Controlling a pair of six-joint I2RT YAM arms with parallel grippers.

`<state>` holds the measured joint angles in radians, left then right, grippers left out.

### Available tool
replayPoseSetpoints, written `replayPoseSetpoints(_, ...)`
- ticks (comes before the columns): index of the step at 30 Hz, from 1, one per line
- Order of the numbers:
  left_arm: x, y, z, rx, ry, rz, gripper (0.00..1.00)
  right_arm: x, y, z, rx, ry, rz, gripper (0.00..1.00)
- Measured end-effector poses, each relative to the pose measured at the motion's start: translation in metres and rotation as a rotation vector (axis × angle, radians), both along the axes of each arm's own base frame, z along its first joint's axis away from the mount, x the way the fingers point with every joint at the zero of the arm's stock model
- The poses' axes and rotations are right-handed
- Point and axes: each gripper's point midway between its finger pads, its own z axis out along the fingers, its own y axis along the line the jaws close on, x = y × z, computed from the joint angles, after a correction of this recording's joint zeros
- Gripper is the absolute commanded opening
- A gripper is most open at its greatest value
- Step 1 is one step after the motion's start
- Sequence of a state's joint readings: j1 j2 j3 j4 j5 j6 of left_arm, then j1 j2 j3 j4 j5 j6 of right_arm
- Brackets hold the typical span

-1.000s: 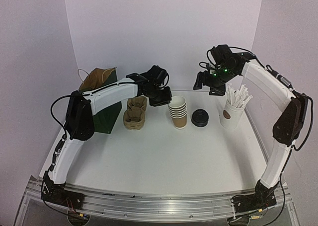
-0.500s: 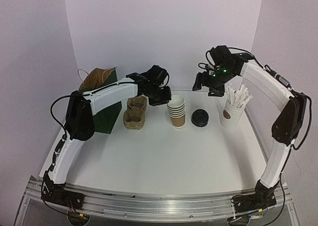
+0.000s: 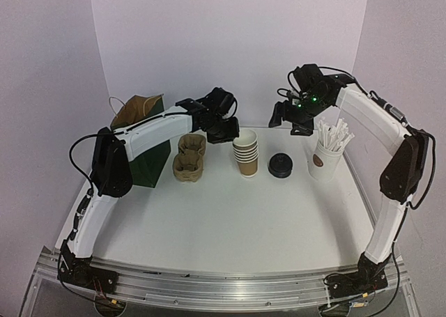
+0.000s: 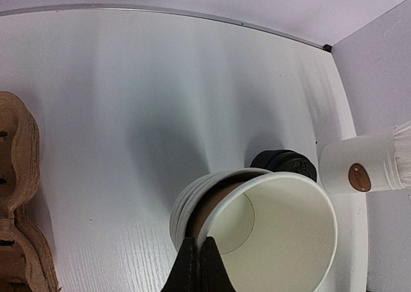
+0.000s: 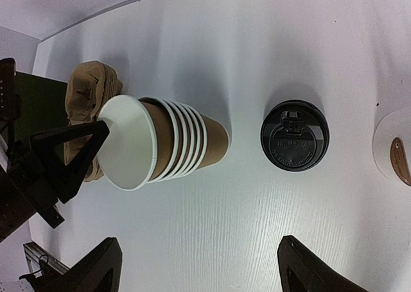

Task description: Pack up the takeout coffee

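Observation:
A stack of brown kraft paper cups (image 3: 247,157) stands mid-table. My left gripper (image 3: 233,134) is shut on the rim of the top cup (image 4: 276,237) and holds it tilted, partly pulled out of the stack (image 4: 183,208). In the left wrist view the jaws (image 4: 198,261) pinch the white rim. The right wrist view shows the raised cup (image 5: 128,141) above the stack (image 5: 192,141). The black domed lid (image 3: 280,165) lies on the table right of the stack and also shows in the right wrist view (image 5: 295,135). My right gripper (image 3: 291,120) is open and empty, high above the lid.
The brown pulp cup-carrier tray (image 3: 190,158) lies left of the stack. A dark green paper bag (image 3: 143,143) stands open at the far left. A white cup of paper-wrapped sticks (image 3: 326,157) stands at the right, near the table's right edge.
My left gripper has risen a little with the top cup, drawing it up and tilting it out of the stack. The right arm has barely moved.

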<state>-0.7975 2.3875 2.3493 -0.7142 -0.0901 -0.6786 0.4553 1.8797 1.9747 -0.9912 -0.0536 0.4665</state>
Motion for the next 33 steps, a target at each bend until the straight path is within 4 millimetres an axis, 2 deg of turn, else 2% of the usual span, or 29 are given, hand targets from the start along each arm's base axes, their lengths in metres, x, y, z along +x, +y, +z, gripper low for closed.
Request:
replayPoseSetpoints(13,0.004,0.001,0.009,0.006,-0.035,-0.001,0.00,0.000,0.000,-0.001,0.001,0.004,-0.003,0.84)
replayPoseSetpoints(22,0.011,-0.004,0.043,-0.030,-0.116,-0.017,0.00,0.003,0.002,-0.002,0.002,0.005,-0.005,0.83)
replayPoseSetpoints(33,0.011,-0.006,0.047,-0.021,-0.138,-0.045,0.00,0.006,0.003,-0.008,-0.002,0.018,-0.003,0.83)
